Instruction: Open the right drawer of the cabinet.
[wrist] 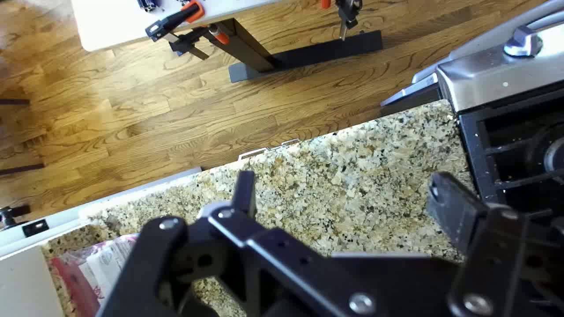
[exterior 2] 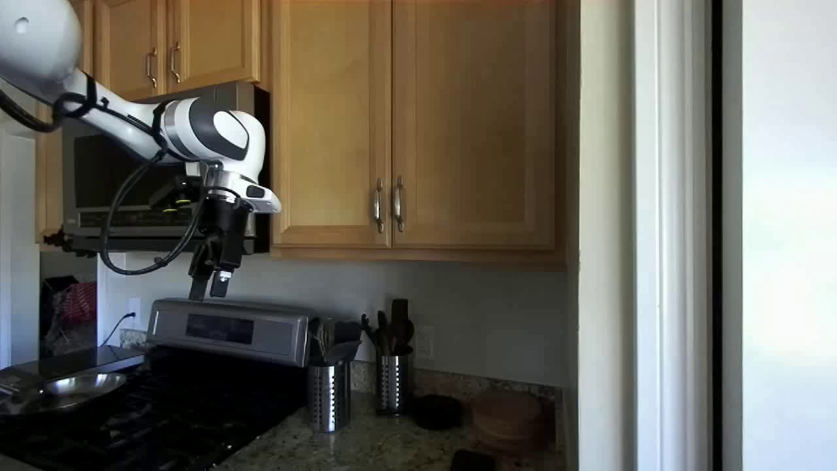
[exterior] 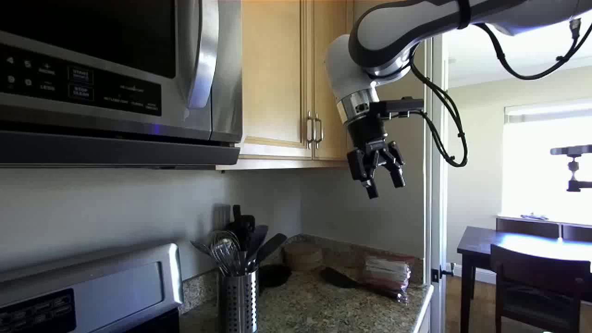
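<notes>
The cabinet (exterior: 277,163) is light maple with both doors shut; it shows in both exterior views (exterior 2: 418,254). The right drawer, a tall flat door (exterior 2: 474,131), is on the right half and shows narrowly in an exterior view (exterior: 329,69). Its vertical metal bar handle (exterior 2: 398,204) is near its inner lower edge, beside the twin door's handle (exterior 2: 378,205). My gripper (exterior: 385,186) points down, open and empty, apart from the handles, fingertips at a level below them. It also shows open in the wrist view (wrist: 343,189). The cabinet is out of the wrist view.
A steel microwave (exterior: 138,122) hangs left of the cabinet. Below are a granite counter (wrist: 352,176), a stove (wrist: 489,83), utensil holders (exterior 2: 329,396) and a plastic package (exterior: 387,273). A side wall (exterior: 393,222) stands right of the cabinet.
</notes>
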`<move>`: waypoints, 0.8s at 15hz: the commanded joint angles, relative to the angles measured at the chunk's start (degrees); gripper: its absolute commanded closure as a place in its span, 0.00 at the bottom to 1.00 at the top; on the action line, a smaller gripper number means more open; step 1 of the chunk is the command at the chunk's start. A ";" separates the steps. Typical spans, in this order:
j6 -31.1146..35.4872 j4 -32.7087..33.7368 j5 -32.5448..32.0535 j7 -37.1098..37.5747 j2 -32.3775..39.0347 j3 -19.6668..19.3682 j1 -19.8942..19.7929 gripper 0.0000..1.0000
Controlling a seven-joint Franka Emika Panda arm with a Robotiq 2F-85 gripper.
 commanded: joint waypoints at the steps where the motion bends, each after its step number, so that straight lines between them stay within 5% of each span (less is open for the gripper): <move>1: -0.17 0.17 -0.27 0.30 0.15 -1.42 1.61 0.00; 8: 4.76 -1.53 -1.62 -1.11 1.45 -3.26 0.91 0.00; 12: 14.28 -2.41 -5.29 -4.20 3.46 -5.17 0.61 0.00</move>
